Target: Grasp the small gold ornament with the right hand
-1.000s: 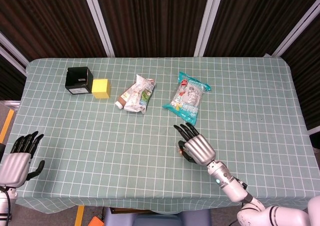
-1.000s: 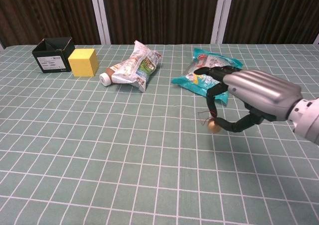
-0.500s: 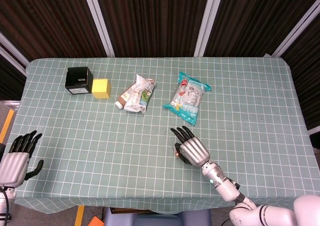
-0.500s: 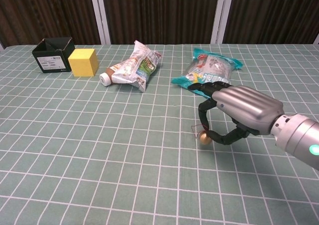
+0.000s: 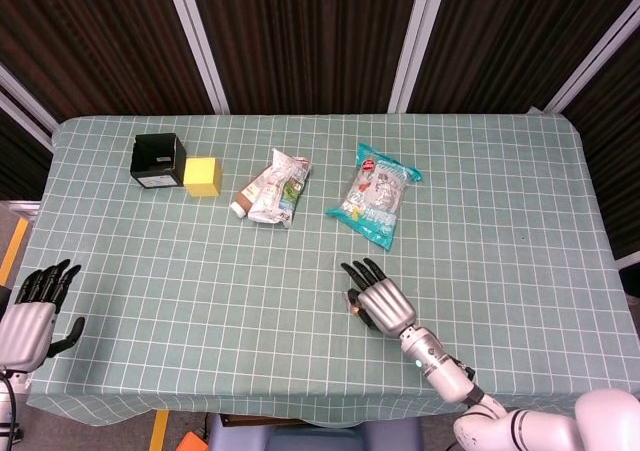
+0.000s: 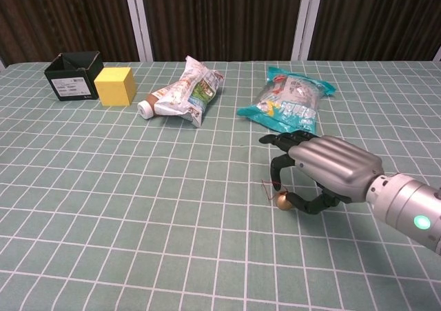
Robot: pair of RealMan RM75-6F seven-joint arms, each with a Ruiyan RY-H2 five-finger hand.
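On the checked tablecloth near the front middle of the table (image 5: 500,171) sat the small gold ornament (image 6: 282,201) — a little ball with a thin wire hook sticking out to its left. The right hand (image 6: 324,169) was low over it, palm down, index finger curled down toward the ball, the other fingers reaching forward, and the thumb hooked in under it from the near side. Thumb tip appeared to touch the ornament; a full grip could not be confirmed, and the ball looked to rest on the cloth. From the head view the ornament (image 5: 352,304) barely peeked out at the left edge of the right hand (image 5: 380,299).

Just behind the hand lay a teal snack bag (image 6: 289,98), apart from it. Further left — a crumpled printed pouch (image 6: 185,90) lying over a brown bottle with a white cap. Beyond that a yellow cube (image 6: 115,85) stood just beside a black box (image 6: 72,75), touching or nearly so.

The left hand (image 5: 32,311) was at the far left front corner, off the table edge, fingers spread and straight, holding nothing. It was out of the chest view.
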